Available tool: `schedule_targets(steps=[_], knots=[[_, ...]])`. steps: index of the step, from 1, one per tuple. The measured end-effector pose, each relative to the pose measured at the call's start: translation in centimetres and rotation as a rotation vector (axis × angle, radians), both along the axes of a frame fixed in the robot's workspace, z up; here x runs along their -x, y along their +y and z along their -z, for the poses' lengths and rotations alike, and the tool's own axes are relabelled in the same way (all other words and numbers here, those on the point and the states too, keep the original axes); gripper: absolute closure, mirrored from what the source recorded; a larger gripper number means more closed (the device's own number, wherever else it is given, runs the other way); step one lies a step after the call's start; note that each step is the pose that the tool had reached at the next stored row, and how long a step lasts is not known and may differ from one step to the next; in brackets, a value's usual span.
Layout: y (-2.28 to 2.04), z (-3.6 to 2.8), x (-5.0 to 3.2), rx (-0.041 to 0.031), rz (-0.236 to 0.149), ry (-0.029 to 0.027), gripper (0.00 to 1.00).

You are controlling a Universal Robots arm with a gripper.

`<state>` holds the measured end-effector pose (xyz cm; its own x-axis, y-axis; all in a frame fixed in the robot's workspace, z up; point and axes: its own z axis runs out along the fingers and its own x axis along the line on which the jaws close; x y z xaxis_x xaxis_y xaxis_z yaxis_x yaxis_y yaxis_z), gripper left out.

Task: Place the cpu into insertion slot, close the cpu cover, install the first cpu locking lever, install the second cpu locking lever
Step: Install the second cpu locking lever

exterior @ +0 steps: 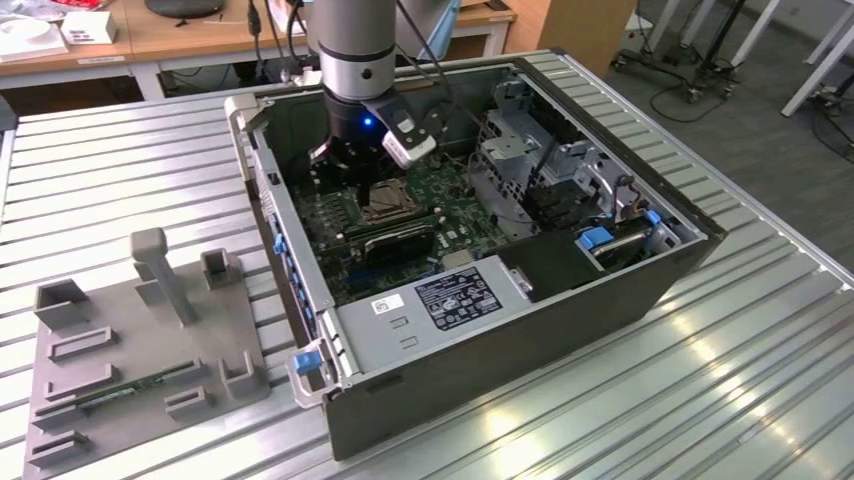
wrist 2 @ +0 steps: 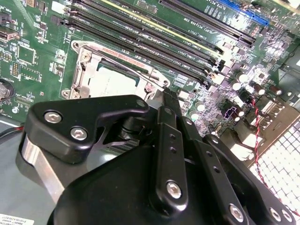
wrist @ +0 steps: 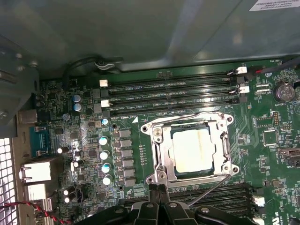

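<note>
Silvery-grey square cpu (wrist: 193,149) lies in the dark-rimmed insertion slot (wrist: 158,151), metal frame cover (wrist: 224,146) down; black gripper (wrist: 158,193) fingertips pressed together beside it.

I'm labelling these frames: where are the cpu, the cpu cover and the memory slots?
cpu (wrist: 193,150): first wrist view, middle of its pale metal top.
cpu cover (wrist: 161,149): first wrist view, side bar of the frame.
memory slots (wrist: 173,96): first wrist view, a middle slot.

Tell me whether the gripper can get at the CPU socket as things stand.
Probably yes. The gripper hangs just beside the socket inside the open computer case, and nothing lies between them; the cover is down over the chip.
</note>
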<state>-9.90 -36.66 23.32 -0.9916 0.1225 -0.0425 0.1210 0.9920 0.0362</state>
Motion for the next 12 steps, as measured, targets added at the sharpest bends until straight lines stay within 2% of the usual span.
schedule_targets(steps=[12], knots=[[0.0,-0.33,0.0,0.0004,0.0,0.0002,0.9]])
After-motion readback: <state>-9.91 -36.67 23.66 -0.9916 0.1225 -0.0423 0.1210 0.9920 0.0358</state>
